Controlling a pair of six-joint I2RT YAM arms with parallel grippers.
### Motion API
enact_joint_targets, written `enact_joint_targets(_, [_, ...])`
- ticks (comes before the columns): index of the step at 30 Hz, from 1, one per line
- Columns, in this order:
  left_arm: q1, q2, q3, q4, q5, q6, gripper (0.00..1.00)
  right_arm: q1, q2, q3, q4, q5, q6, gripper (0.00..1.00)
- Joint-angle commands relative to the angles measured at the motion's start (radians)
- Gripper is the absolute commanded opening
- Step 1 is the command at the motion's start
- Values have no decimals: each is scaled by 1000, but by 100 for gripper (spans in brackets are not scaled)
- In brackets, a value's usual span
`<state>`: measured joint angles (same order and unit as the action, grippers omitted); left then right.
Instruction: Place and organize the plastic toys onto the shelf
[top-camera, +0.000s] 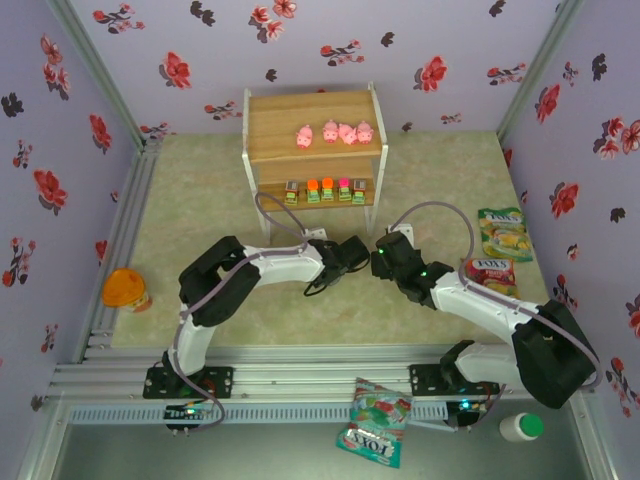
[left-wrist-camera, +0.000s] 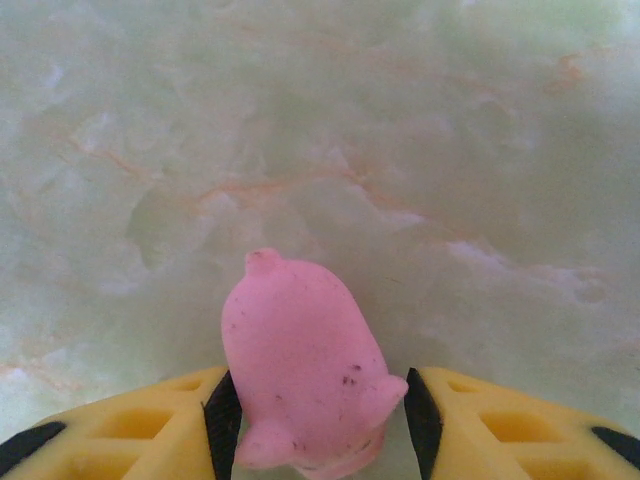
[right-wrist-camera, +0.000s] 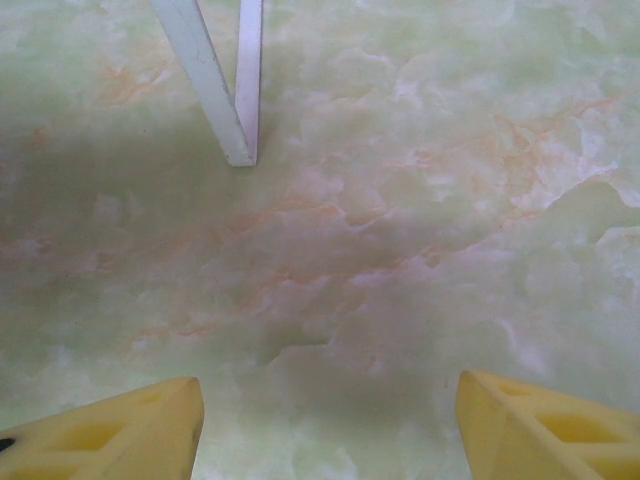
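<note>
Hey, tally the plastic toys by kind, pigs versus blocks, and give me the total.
Pink pigs: 5, four on the shelf's top board, one pig between the left tool's fingers
Green-based blocks: 5, on the lower board
Total: 10

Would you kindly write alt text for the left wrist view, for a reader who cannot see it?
A pink pig sits between the left hand's yellow fingers, over a green marbled table; whether it is gripped is unclear.

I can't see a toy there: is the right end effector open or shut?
Open: the right end effector has its yellow fingers wide apart, nothing between them.
</note>
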<state>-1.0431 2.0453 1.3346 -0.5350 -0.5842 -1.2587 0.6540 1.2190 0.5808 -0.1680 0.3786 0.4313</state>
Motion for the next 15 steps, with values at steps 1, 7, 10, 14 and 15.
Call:
enact_joint_targets(1, [3, 30, 7, -14, -49, -24, 50, -6, 7, 20, 7, 13, 23, 69])
enact_joint_targets(7, [-1, 31, 9, -23, -65, -22, 47, -6, 9, 22, 5, 12, 23, 69])
enact_joint_targets(10, [-4, 29, 7, -26, -80, -18, 45, -6, 9, 22, 5, 11, 23, 69])
enact_joint_targets(14, [-5, 32, 3, -22, -86, -10, 42, -6, 9, 21, 4, 13, 22, 69])
enact_joint_targets(15, [-5, 32, 0, -21, -88, -8, 41, -5, 9, 22, 4, 12, 22, 69])
